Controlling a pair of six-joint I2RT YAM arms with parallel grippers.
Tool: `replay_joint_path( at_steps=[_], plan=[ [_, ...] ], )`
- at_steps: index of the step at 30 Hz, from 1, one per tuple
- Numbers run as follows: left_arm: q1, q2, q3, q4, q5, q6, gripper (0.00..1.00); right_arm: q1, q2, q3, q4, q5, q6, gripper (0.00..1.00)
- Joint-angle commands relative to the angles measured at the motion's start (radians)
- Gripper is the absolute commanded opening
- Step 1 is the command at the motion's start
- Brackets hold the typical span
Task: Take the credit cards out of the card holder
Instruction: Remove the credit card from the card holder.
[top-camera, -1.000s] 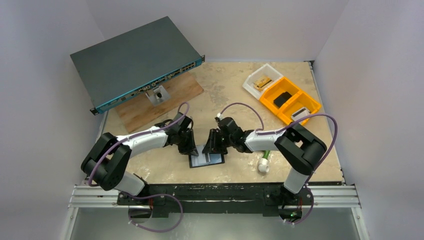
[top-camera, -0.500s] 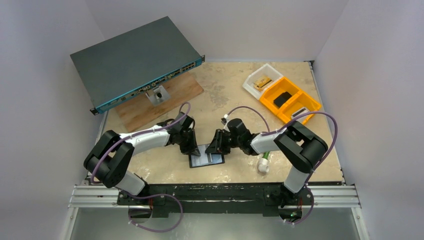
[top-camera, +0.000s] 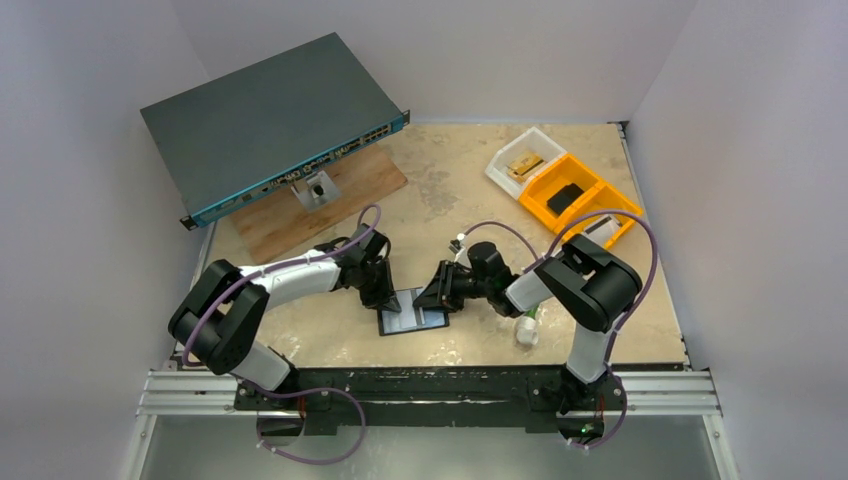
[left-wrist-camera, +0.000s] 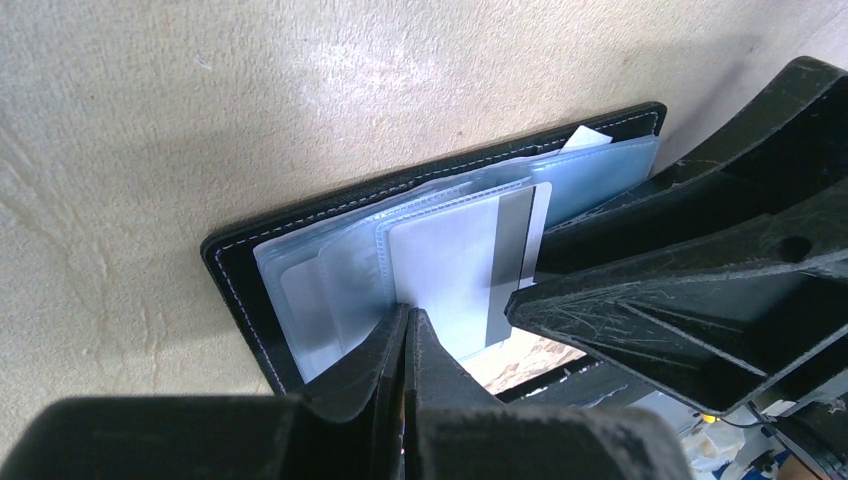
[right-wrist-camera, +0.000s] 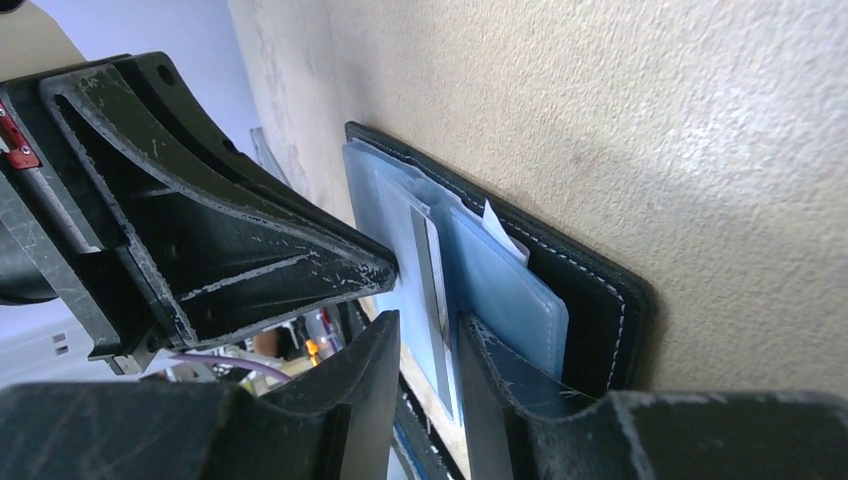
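The card holder (top-camera: 412, 321) lies open on the table near the front edge, its clear sleeves facing up. A pale blue-grey credit card (left-wrist-camera: 450, 270) with a grey stripe sticks partly out of a sleeve. My left gripper (left-wrist-camera: 408, 325) is shut, with its tips pressed down on the sleeves at the holder's left part (top-camera: 388, 297). My right gripper (right-wrist-camera: 430, 335) is at the holder's right side (top-camera: 440, 295). Its jaws stand a narrow gap apart, with the card's edge (right-wrist-camera: 428, 260) between them. The holder's black stitched rim (right-wrist-camera: 600, 300) shows behind them.
A big dark network switch (top-camera: 270, 120) sits on a wooden board (top-camera: 300, 215) at the back left. An orange tray (top-camera: 580, 200) and a white tray (top-camera: 520, 160) stand at the back right. A white and green object (top-camera: 527, 328) lies by the right arm.
My right gripper has shifted slightly right to the holder's right edge, and its arm has folded closer. My left gripper has barely moved.
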Motion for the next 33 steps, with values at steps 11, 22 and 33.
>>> replay_joint_path(
  at_steps=[11, 22, 33],
  plan=[
    [-0.005, 0.049, -0.027, -0.097, -0.152, 0.019, 0.00, -0.022, 0.019, -0.053, 0.122, -0.017, 0.054, 0.03],
    [0.012, 0.034, -0.036, -0.113, -0.169, 0.022, 0.00, -0.045, 0.008, -0.078, 0.116, 0.002, 0.041, 0.00],
    [0.017, 0.040, -0.047, -0.110, -0.173, 0.017, 0.00, -0.068, -0.028, -0.101, 0.063, 0.033, 0.006, 0.00]
  ],
)
